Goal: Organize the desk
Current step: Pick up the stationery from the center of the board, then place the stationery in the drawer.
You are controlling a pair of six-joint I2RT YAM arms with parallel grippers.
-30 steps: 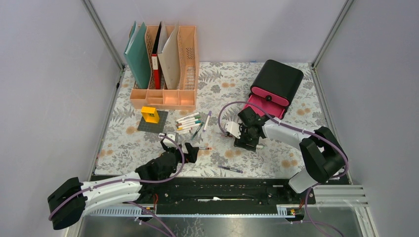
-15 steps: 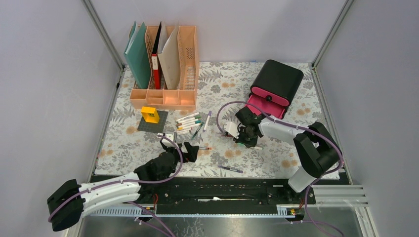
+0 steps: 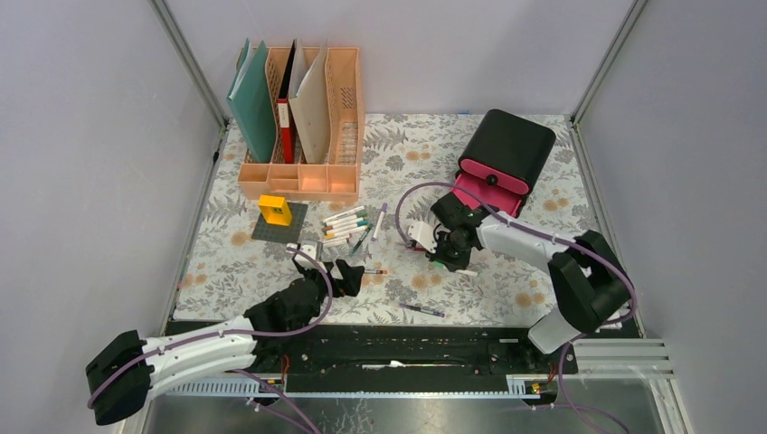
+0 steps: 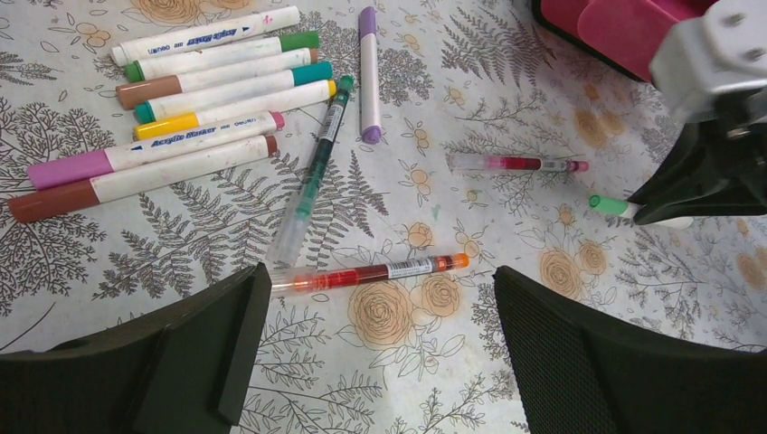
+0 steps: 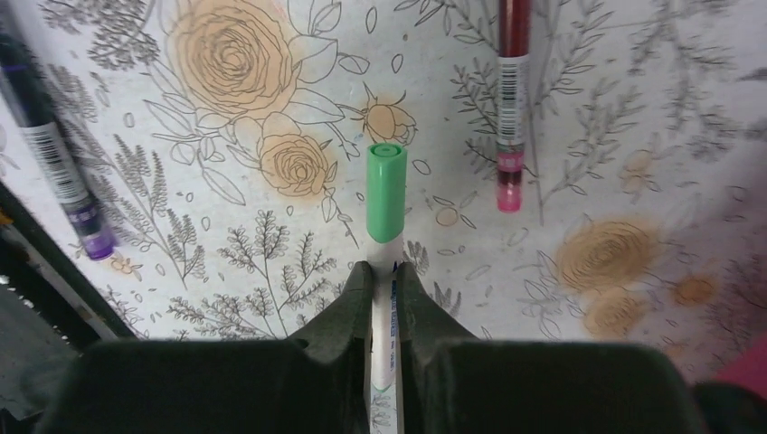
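The right gripper [image 5: 383, 276] pinches its black fingers narrowly on the barrel of a white marker pen with a green cap [image 5: 386, 194], low over the desk [image 3: 516, 294]. The desk is a flat tabletop in fern-and-flower printed white cloth spanning the grey-walled bay, and whether the marker is clear of the cloth cannot be told. The left gripper [image 4: 375, 303] stands wide and holds nothing, its fingers either side of a clear-barrelled red pen [image 4: 366, 272] lying on the cloth.

Plain grey walls [image 3: 81, 136] box in the desk [image 3: 217, 262] on three sides, aluminium posts [image 3: 192, 68] at rear corners, flat even light.
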